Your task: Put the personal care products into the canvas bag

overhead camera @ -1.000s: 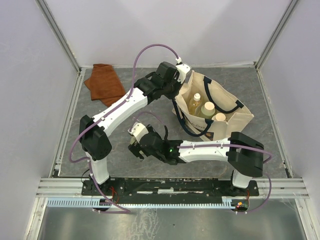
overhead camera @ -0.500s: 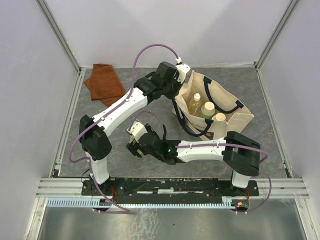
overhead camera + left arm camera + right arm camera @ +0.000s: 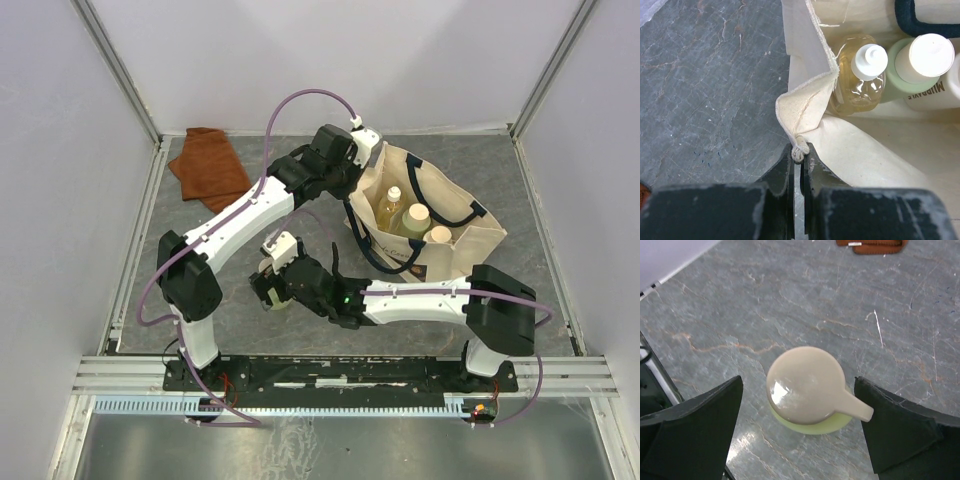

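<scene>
**Fourth bottle bracketed but not gripped: hazards of the closing and the carry**

The right hand (image 3: 799, 405) stands spread wide over the pale green bottle with the cream spout cap (image 3: 805, 385). The bottle is upright on the grey surface (image 3: 890, 305), with one finger on each side and neither touching it. The left hand (image 3: 798, 161) is pressed together on a small fold of the rim of the canvas bag (image 3: 482, 240), holding the mouth open.

Three products already stand inside the bag: the amber bottle (image 3: 860, 85), the green cream-capped bottle (image 3: 900, 75) and the cream-white bottle (image 3: 952, 92).

Likely faults:
- The spout points toward one finger. A closing finger may meet it first and twist or tip the bottle.
- The cap is smooth and domed, so a grip taken high on it may slip during the lift.
- The left hand's pinch takes very little cloth. If that fold pulls free, the rim probably sags and narrows the opening.

Obstructions:
- A navy handle (image 3: 375, 250) droops across the near side of the bag's mouth, on the way in from the bottle.
- The left arm (image 3: 250, 205) passes close by the right hand, and its wrist crowds the bag's far corner.
- The free room inside appears to lie on the near side of the three bottles.

The rust-brown cloth (image 3: 205, 165) lies well apart at the far left and obstructs nothing.
</scene>
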You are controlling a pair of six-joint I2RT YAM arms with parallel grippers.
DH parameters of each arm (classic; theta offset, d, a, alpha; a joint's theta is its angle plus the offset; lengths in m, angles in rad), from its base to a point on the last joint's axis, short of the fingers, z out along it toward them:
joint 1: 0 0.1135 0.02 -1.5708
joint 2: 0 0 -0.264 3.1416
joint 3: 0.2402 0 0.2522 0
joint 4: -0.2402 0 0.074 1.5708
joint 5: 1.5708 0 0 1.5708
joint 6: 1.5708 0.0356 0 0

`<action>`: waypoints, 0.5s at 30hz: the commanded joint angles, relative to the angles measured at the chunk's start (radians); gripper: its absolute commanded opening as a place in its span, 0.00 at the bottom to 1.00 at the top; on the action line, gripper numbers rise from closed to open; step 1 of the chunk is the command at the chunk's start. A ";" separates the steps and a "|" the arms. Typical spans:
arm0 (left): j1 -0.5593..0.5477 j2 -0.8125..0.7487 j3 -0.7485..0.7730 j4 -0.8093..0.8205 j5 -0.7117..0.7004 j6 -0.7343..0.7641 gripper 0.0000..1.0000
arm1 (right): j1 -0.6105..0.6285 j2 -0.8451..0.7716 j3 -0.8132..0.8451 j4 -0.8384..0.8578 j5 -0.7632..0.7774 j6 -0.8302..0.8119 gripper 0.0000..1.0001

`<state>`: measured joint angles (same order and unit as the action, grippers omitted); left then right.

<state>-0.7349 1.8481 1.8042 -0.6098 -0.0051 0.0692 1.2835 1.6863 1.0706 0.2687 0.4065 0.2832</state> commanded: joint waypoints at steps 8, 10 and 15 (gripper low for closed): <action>0.017 -0.068 -0.015 -0.008 -0.009 0.044 0.03 | 0.016 0.019 0.055 0.026 -0.002 0.008 0.87; 0.018 -0.070 -0.020 -0.008 -0.010 0.044 0.03 | 0.016 0.026 0.060 0.026 -0.008 0.006 0.79; 0.022 -0.074 -0.032 0.001 -0.011 0.044 0.03 | 0.016 0.033 0.066 0.025 -0.018 0.007 0.53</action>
<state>-0.7315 1.8370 1.7817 -0.5961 -0.0051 0.0692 1.2900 1.7119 1.0851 0.2764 0.4114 0.2928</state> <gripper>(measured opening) 0.074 0.632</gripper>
